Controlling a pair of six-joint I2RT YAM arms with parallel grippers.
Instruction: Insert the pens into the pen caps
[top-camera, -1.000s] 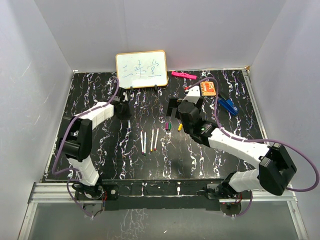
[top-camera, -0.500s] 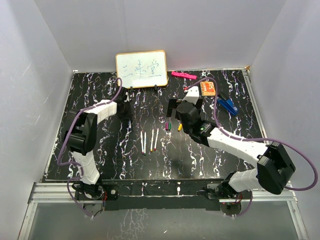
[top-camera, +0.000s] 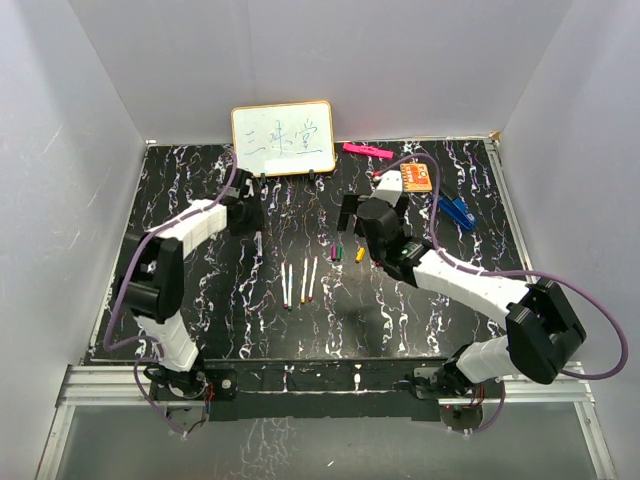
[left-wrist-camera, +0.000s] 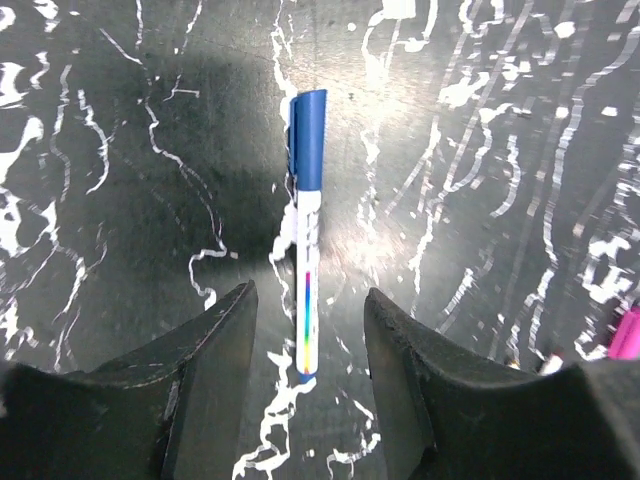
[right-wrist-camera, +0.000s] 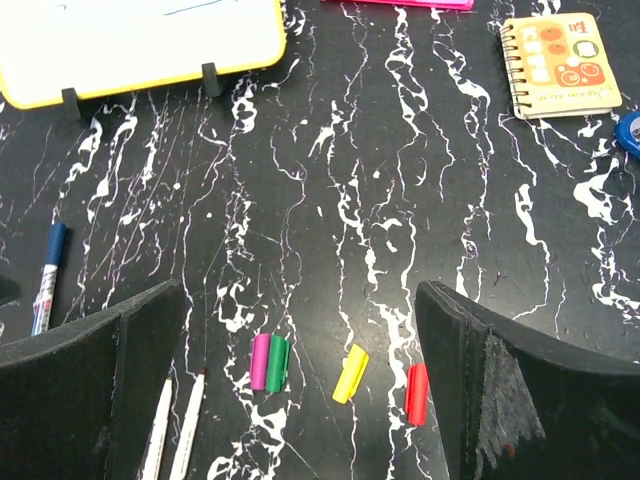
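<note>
A white pen with a blue cap on it (left-wrist-camera: 306, 240) lies flat on the black marbled table, between the fingers of my open left gripper (left-wrist-camera: 308, 295); neither finger touches it. From above, this capped pen (top-camera: 258, 245) is just below the left gripper (top-camera: 252, 225). Four uncapped white pens (top-camera: 303, 281) lie side by side at the centre. My right gripper (right-wrist-camera: 300, 290) hovers wide open above a row of loose caps: purple (right-wrist-camera: 260, 362) touching green (right-wrist-camera: 277, 363), then yellow (right-wrist-camera: 350, 373) and red (right-wrist-camera: 417, 393). Two pen tips (right-wrist-camera: 188, 425) show by its left finger.
A yellow-framed whiteboard (top-camera: 283, 138) stands at the back of the table. A pink flat bar (top-camera: 366, 151), an orange notebook (top-camera: 417, 179) and a blue clip-like object (top-camera: 457, 211) lie at the back right. White walls enclose the table.
The left gripper opened over the blue-capped pen, which still rests on the table. The left arm drew back slightly. The right gripper stayed open, shifting a little.
</note>
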